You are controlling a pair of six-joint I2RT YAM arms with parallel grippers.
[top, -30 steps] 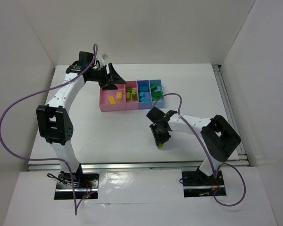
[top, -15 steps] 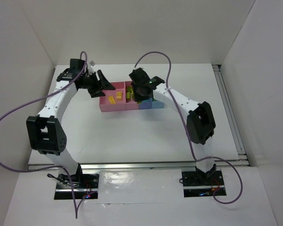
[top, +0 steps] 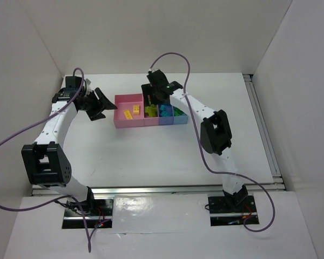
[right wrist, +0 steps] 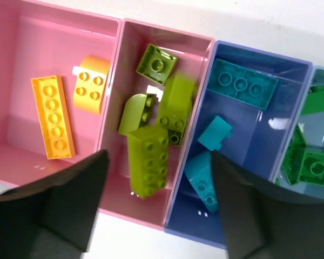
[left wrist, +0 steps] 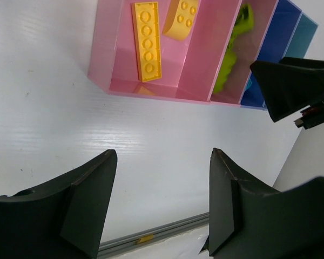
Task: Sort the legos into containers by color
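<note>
The containers (top: 151, 120) stand in a joined row at mid-table. In the right wrist view the left pink bin (right wrist: 21, 65) holds two yellow legos (right wrist: 53, 116). The second pink bin (right wrist: 114, 186) holds several lime legos, and a long lime brick (right wrist: 148, 159) lies free among them. The blue-violet bin (right wrist: 259, 124) holds cyan legos (right wrist: 241, 83). The light blue bin has dark green legos (right wrist: 313, 164). My right gripper (right wrist: 159, 156) hangs open over the lime bin (top: 154, 100). My left gripper (top: 103, 103) is open and empty, left of the bins (left wrist: 163, 152).
White walls close in the table at the back and both sides. A metal rail (top: 156, 189) runs along the near edge and another along the right side (top: 262, 124). Purple cables (top: 173, 56) loop above both arms.
My right arm swung from the near table up over the bins and opened, dropping the long lime brick into the second pink bin. My left arm drew back leftwards off the yellow bin.
</note>
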